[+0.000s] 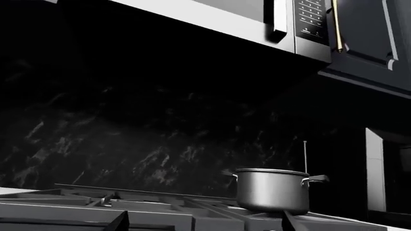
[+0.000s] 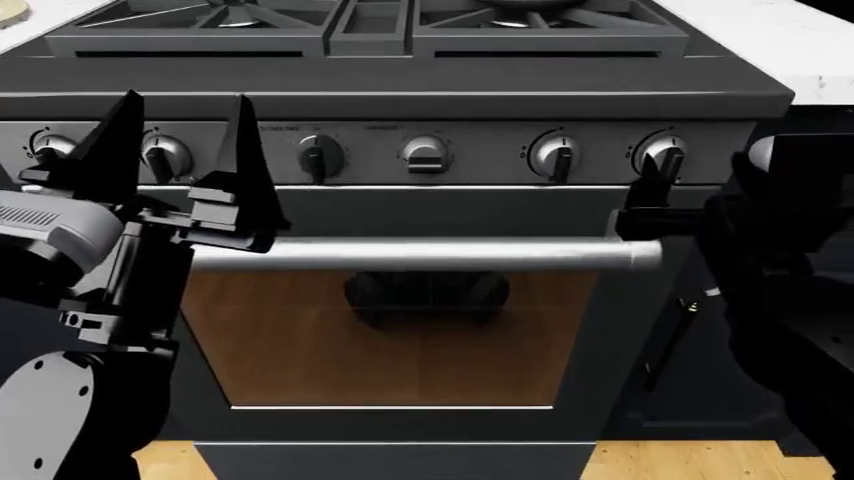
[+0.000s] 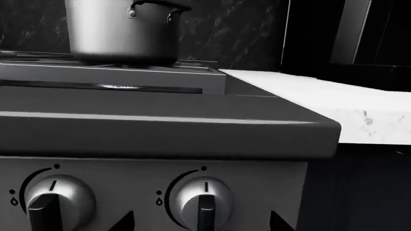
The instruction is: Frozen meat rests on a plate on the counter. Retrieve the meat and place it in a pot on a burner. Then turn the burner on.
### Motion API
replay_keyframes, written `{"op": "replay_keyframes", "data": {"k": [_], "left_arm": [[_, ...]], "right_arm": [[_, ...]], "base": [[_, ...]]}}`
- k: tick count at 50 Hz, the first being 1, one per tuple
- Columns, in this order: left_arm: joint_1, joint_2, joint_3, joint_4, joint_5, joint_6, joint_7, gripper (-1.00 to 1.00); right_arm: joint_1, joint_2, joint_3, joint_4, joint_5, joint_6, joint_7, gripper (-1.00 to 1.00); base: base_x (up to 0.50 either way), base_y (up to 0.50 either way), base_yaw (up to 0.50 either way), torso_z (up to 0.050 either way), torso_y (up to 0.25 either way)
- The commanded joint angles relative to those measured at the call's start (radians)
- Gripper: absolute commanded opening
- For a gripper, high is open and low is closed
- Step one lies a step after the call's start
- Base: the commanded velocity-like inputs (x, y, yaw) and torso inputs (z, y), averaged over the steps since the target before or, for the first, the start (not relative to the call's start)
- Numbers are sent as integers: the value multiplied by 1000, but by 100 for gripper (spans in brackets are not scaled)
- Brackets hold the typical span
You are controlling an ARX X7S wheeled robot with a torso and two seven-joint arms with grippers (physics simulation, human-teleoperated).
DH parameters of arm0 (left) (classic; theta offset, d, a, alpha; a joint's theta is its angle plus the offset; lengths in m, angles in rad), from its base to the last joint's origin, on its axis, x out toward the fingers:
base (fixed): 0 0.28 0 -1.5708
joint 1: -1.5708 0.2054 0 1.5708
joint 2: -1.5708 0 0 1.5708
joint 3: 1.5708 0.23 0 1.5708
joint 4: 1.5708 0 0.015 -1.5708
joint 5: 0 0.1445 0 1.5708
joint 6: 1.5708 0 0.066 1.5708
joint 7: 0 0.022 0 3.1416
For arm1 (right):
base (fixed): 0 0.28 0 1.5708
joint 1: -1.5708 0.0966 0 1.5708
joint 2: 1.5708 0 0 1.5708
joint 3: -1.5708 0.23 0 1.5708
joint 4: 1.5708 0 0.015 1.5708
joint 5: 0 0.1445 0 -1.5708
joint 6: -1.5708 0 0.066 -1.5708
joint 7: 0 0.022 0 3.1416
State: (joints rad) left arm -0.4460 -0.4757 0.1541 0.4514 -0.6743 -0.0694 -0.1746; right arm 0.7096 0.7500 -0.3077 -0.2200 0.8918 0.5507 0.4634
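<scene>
Black stove (image 2: 400, 80) fills the head view, its oven door (image 2: 387, 330) and steel handle bar (image 2: 427, 255) below a row of knobs (image 2: 424, 153). White marble counter (image 3: 334, 103) adjoins it. Brushed-steel pot (image 1: 272, 190) sits on the front right burner grate (image 1: 160, 204). Left gripper (image 2: 180, 150) hangs open before the knobs; right gripper's (image 2: 667, 205) state I cannot tell.

White counter (image 3: 321, 103) with thin grey lines, flat, right beside the stove (image 3: 160, 127); bare where seen from the right wrist; more white counter at both top corners of the head view, one piece on each side of the stove; steel pot (image 3: 119, 31) upright on the black grate (image 1: 192, 209) in front of the dark back wall, with a short side handle.
</scene>
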Motion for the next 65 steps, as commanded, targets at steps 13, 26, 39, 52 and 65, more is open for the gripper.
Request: {"op": "replay_keyframes", "data": {"k": [13, 26, 39, 52, 65], "left_arm": [[4, -13, 14, -1, 10, 17, 32, 100], [2, -13, 19, -4, 16, 18, 31, 100], [5, -16, 21, -4, 25, 25, 33, 100], [13, -16, 30, -6, 45, 44, 44, 100], [13, -18, 34, -1, 56, 44, 37, 100]], "right_arm": [[11, -46, 5, 113, -23, -71, -60, 100], [18, -60, 6, 149, -22, -83, -81, 100], [38, -73, -14, 198, -30, -79, -115, 100], [48, -81, -26, 226, -38, -78, -126, 100], [55, -89, -28, 256, -45, -91, -143, 100]], "base": [[0, 0, 0, 0, 0], [0, 0, 0, 0, 0], [0, 0, 0, 0, 0], [0, 0, 0, 0, 0], [0, 0, 0, 0, 0]]}}
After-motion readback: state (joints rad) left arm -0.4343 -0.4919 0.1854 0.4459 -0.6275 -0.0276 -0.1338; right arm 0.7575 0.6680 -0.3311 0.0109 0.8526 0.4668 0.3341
